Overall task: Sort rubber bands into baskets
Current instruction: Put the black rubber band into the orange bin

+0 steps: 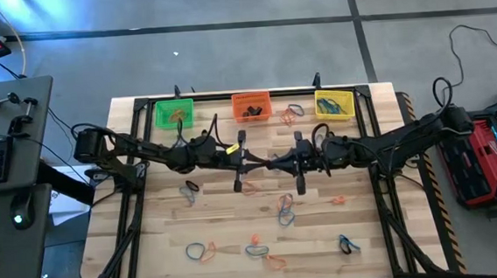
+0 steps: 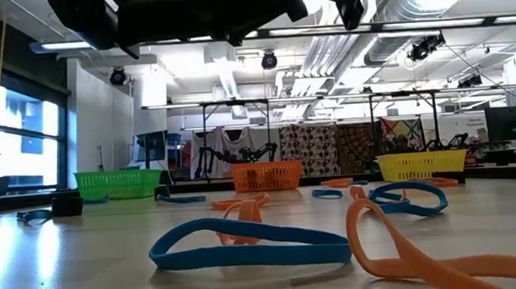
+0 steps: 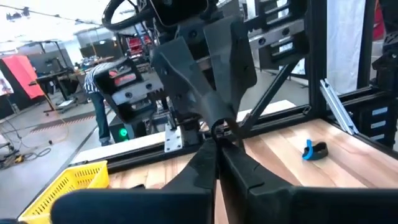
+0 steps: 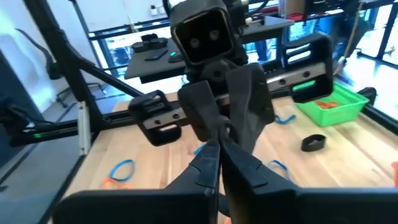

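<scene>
Both my grippers pinched shut and nose to nose above mid-table, holding a thin band between them.

My left gripper (image 1: 252, 161) and my right gripper (image 1: 283, 161) meet tip to tip, fingers (image 3: 205, 165) closed flat with a dark band showing between them in the left wrist view. The rubber bands (image 1: 285, 208) lie scattered on the table (image 1: 150, 242) below and nearer the front edge than my fingertips; a few more sit by the baskets. The green basket (image 1: 174, 113), orange basket (image 1: 251, 105) and yellow basket (image 1: 334, 103) stand in a row well beyond my fingertips. My worry: with the tips this close, any reach from either arm could knock the other, and going down with fingers shut would only push a thin band along the wood.
</scene>
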You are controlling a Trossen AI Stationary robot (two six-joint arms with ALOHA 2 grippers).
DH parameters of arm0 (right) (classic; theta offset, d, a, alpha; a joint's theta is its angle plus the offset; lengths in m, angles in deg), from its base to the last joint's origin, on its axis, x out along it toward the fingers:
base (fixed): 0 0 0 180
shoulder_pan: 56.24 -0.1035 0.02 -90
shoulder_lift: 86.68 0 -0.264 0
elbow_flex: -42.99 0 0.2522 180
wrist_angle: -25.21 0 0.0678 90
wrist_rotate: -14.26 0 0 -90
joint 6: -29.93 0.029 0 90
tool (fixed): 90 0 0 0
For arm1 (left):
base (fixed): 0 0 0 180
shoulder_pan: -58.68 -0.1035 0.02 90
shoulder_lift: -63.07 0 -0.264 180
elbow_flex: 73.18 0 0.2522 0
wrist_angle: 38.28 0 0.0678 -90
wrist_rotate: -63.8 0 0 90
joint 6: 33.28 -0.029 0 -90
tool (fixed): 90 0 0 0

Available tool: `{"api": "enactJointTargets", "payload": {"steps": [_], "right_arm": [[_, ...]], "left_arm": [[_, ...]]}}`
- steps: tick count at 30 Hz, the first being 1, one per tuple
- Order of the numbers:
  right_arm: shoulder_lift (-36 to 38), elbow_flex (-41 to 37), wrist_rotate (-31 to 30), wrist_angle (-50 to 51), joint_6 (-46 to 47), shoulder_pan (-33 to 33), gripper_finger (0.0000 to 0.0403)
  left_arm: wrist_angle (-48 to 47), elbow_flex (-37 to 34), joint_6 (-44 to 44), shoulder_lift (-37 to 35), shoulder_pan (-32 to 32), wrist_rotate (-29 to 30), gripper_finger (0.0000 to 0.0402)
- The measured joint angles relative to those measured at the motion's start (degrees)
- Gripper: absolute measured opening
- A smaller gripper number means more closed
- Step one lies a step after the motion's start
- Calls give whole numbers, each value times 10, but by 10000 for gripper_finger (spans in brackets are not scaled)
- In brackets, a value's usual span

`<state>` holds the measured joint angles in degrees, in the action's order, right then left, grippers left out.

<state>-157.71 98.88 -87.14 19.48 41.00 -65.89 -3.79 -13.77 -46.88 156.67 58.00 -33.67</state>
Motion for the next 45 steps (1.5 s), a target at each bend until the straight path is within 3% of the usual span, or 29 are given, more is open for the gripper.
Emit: {"api": "enactJointTargets", "payload": {"steps": [10, 14, 18, 26, 37, 45], "right_arm": [[24, 0, -52, 2, -11, 0, 127], [30, 0, -54, 15, -22, 3, 143], [28, 0, -77, 61, -21, 7, 120], [28, 0, -85, 107, 3, 31, 9], [28, 0, -71, 124, -6, 56, 2], [28, 0, -71, 143, -6, 56, 0]], "left_arm": [[-202, 0, -6, -92, -18, 64, 1], [-340, 0, 18, -168, -50, 83, 1], [-487, 0, 52, -243, -102, 100, 0], [-744, 29, 75, -319, -257, 124, 0], [-890, 95, 45, -250, -456, 125, 0], [-914, 113, 10, -144, -541, 111, 0]]}}
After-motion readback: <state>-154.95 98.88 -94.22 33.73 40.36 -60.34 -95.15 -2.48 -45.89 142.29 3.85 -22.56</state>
